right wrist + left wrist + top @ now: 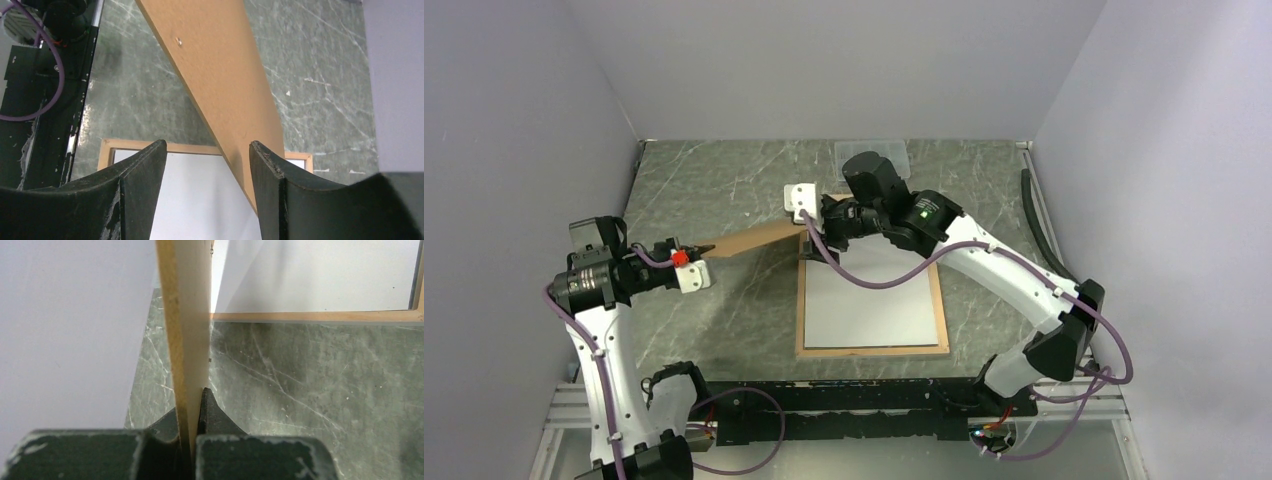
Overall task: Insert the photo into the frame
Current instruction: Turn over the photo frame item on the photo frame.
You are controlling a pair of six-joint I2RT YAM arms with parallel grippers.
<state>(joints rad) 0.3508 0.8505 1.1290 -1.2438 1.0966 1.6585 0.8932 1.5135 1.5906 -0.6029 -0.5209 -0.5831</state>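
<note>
The frame (801, 310) lies back up on the table, its light wood border around the photo (874, 305), which shows its plain white back. A brown backing board (749, 240) hangs tilted above the frame's far left corner. My left gripper (696, 258) is shut on the board's left end, and the left wrist view shows the thin board (187, 315) pinched on edge between the jaws of that gripper (192, 405). My right gripper (807, 222) stands open around the board's right end. In the right wrist view the board (220, 75) runs between the fingers (207, 150), close to the right one, above the photo (200, 200).
A small clear plastic box (874, 155) sits at the back of the marbled table. A black cable (1036, 220) runs along the right wall. The arms' black mounting rail (824, 400) lines the near edge. Grey walls close in on three sides.
</note>
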